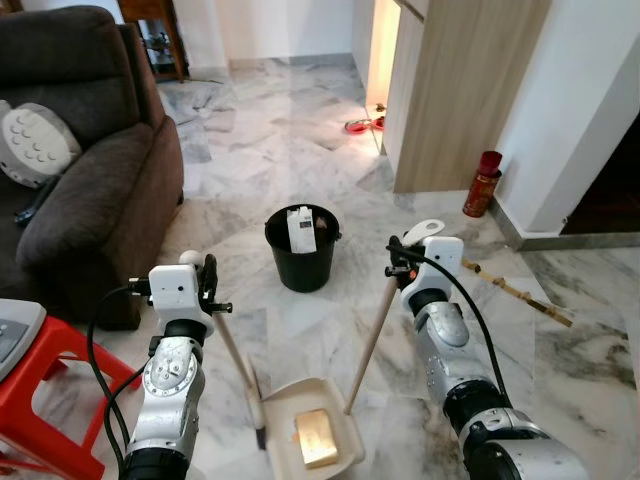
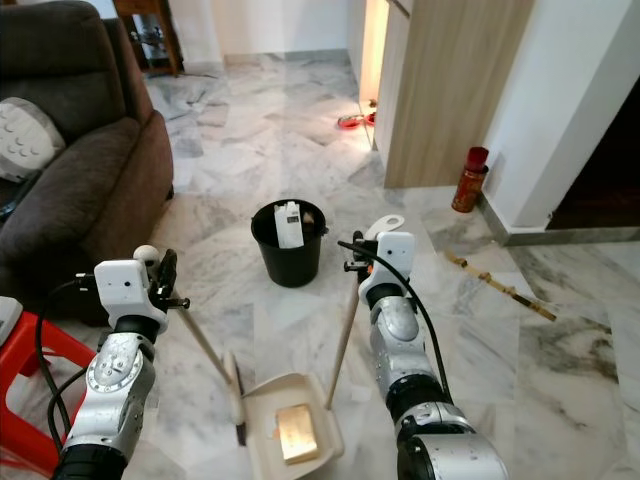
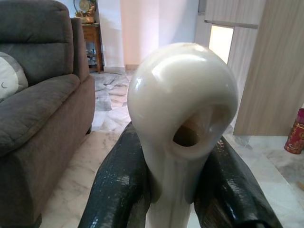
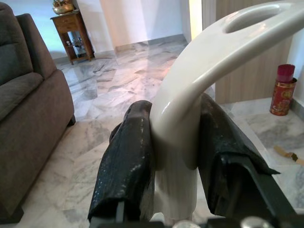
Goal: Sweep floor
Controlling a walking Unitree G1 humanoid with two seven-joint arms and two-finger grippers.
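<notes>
- The cream dustpan (image 1: 312, 428) sits on the marble floor (image 1: 270, 150), low down between the two arms.
- A flat tan block (image 1: 316, 437) lies inside the dustpan.
- The dustpan's long handle (image 1: 368, 349) leans up to the right end effector (image 1: 396, 268), whose two black fingers (image 4: 124, 161) are squeezed tight on the cream top of the handle.
- A small brush (image 1: 257, 410) stands just beside the dustpan on its left, with its dark bristles down at the floor.
- The brush's stick (image 1: 232, 350) leans up to the left end effector (image 1: 208, 283), and its black fingers (image 3: 118, 185) are pinched tight on the round cream knob at the top of the stick.
- A black bucket (image 1: 302, 250) stands on the floor farther out, past the dustpan, with a white carton (image 1: 300, 229) standing in it.
- A brown sofa (image 1: 95, 170) with a white pillow (image 1: 35, 143) is on the left.
- A red stool (image 1: 55, 385) is near the left arm.
- A red can (image 1: 482, 184) stands by the wooden cabinet (image 1: 450, 90) on the right.
- A thin stick (image 1: 515, 291) lies on the floor well off to the right.
</notes>
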